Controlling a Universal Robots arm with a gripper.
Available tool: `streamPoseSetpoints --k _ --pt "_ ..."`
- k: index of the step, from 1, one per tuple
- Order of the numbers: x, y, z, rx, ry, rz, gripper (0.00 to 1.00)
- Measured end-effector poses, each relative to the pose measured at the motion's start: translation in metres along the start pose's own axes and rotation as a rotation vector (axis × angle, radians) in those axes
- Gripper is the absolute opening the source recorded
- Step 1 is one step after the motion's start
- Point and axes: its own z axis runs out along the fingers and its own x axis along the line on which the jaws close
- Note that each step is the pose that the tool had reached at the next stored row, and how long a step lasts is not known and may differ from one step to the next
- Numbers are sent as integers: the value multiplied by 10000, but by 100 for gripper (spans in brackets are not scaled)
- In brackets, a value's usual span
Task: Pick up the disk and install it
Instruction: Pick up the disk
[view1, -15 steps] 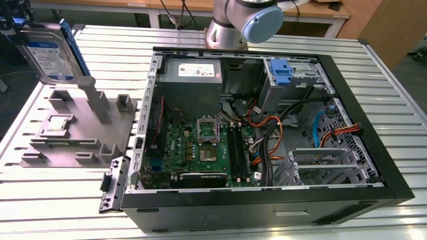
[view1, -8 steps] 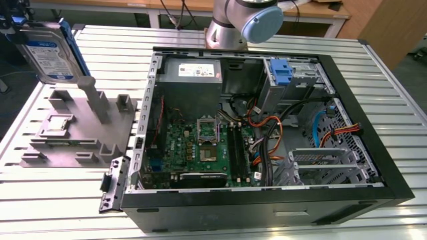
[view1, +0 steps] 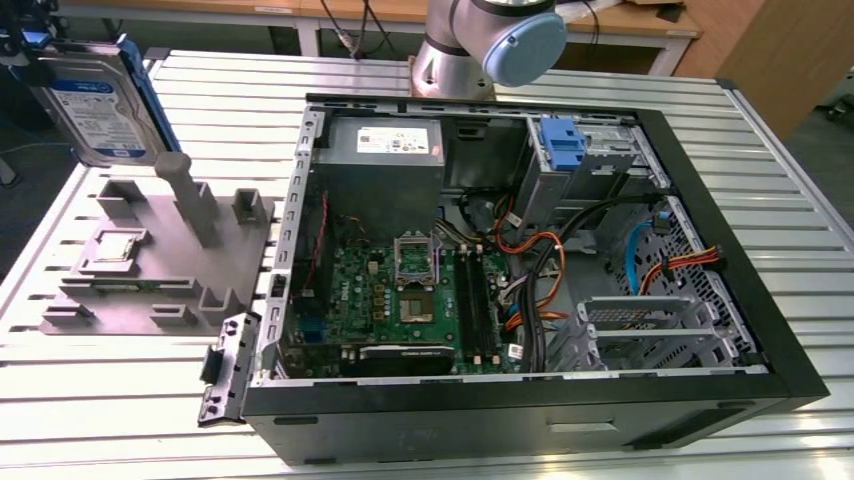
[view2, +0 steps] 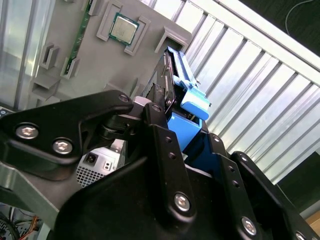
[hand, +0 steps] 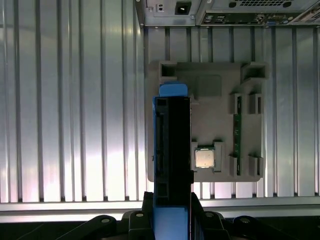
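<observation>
**Q:** Exterior view: whereabouts of the disk?

**A:** Shows the disk (view1: 96, 100) raised at the exterior view's left, label outward. Hangs above the grey fixture (view1: 147, 275) on the ribbed surface (view1: 107, 400), apart from both. Sits well apart from the open computer case (view1: 467, 410) and from the blue-bracketed bay (view1: 567, 150) inside it.

**Q:** Second wrist view: state of the tool?

**A:** Shows the tool (view2: 185, 130) clamped on the disk (view2: 175, 80), with black fingers (view2: 162, 145) pressed against either side of the blue carrier frame. Also takes in the small square chip (view2: 123, 28), seated in the fixture and untouched.

**Q:** First wrist view?

**A:** Looks along the disk (hand: 172, 150) edge-on, standing straight out of the tool (hand: 172, 222). Sets it over the fixture (hand: 210, 90), with the chip (hand: 204, 158) lying beyond. Gives no clue to the height between them.

**Q:** Likely faults from here?

**A:** Judged, not seen:
- Appears to grip one end only, so could let the long body swing or slip under a quick move.
- Could flex the plastic frame, lose squareness and jam at the bay.
- Could snag the orange cables (view1: 541, 245) or strike the case wall if carried low or tilted.
</observation>
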Motion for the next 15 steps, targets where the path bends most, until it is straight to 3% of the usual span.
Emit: streamPoseSetpoints --k 15 --pt "0 0 -33 0 0 0 37"
